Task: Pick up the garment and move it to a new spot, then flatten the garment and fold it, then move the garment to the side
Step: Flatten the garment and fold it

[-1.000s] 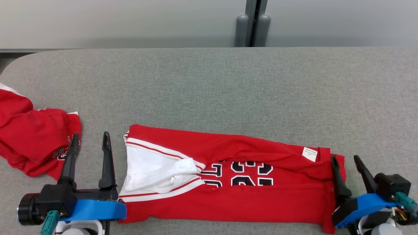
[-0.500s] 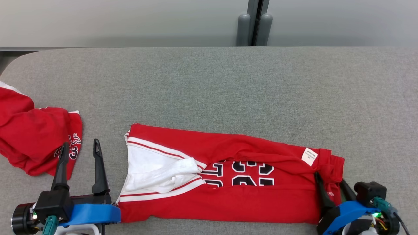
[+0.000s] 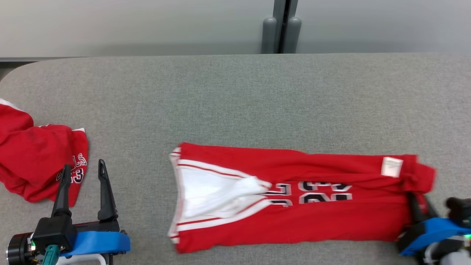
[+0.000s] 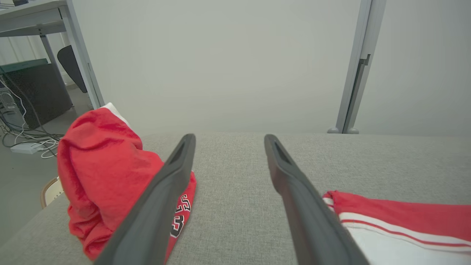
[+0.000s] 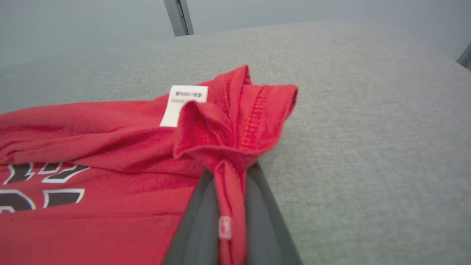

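The garment (image 3: 312,224) is a red jersey with white trim and black numbers, folded into a long strip across the front of the grey table (image 3: 235,99). My right gripper (image 3: 417,200) is shut on its right end. In the right wrist view the fingers (image 5: 198,221) pinch a bunched red hem (image 5: 228,191) just below the white label (image 5: 186,105). My left gripper (image 3: 84,165) stands open at the lower left, nothing between its fingers (image 4: 162,198). It is left of the garment's white-trimmed end (image 4: 404,221).
A second red garment (image 3: 33,165) lies crumpled at the table's left edge, just left of my left gripper (image 4: 229,138) and partly behind one finger. A grey partition with a post (image 3: 279,33) stands behind the table. Left of the table are a desk frame (image 4: 79,55) and floor cables (image 4: 25,143).
My right gripper has shut on the garment's right end and dragged the whole strip to the right. My left gripper has drawn back towards the lower left, still open.
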Robot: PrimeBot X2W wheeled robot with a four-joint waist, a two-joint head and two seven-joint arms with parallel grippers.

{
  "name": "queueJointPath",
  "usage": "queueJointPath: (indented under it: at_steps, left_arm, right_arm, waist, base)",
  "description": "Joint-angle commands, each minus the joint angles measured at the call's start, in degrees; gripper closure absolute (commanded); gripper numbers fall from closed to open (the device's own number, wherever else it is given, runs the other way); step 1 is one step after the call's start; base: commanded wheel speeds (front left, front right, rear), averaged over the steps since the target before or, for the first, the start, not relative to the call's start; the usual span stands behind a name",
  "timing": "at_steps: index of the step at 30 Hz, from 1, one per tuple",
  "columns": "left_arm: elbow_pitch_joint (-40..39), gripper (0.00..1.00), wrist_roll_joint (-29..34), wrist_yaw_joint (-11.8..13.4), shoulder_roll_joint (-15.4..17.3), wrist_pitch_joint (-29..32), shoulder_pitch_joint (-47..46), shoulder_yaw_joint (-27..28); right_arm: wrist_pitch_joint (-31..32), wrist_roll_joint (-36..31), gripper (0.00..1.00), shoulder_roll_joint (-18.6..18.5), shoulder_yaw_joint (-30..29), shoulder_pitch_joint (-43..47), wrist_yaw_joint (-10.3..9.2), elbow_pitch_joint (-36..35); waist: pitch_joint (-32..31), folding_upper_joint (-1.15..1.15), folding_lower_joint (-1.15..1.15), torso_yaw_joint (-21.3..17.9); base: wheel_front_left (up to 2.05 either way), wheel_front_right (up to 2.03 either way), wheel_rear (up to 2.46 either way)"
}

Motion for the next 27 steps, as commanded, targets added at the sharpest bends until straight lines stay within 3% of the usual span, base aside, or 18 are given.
queueJointPath:
  at_steps: [1,5,9,17,27]
  left_arm:
    - [-0.07,0.00,0.38,-0.10,-0.10,-0.25,0.54,0.37]
    - [0.23,0.00,0.99,-0.68,-0.51,-0.25,0.71,0.77]
    - [0.43,0.00,1.34,-0.95,-0.85,-0.25,0.91,1.23]
    - [0.75,0.00,1.68,-1.29,-1.36,-0.25,1.51,1.52]
    - [1.12,0.00,2.10,-1.70,-1.62,-0.26,2.06,1.72]
  right_arm:
    - [-0.21,0.47,1.00,-1.22,-1.09,-0.43,-0.03,-0.22]
    - [0.74,-0.21,1.00,-5.86,-5.50,-0.11,-0.02,-1.01]
    - [2.60,-0.20,1.00,-7.40,-6.95,0.63,-0.02,-3.39]
    - [5.33,0.82,1.00,-3.57,-3.82,2.72,0.00,-11.05]
    - [8.19,1.41,1.00,1.31,7.18,3.55,0.00,-19.53]
  waist:
    - [-0.13,0.00,-0.01,-0.15]
    - [-0.50,0.00,-0.01,-0.57]
    - [-0.93,0.00,-0.01,-1.03]
    - [-1.87,0.00,-0.01,-1.71]
    - [-2.75,0.00,-0.01,-1.68]
  base:
    - [0.00,0.00,0.00]
    - [0.00,0.00,0.00]
    - [0.00,0.00,0.00]
    - [0.00,0.00,0.00]
    - [0.00,0.00,0.00]
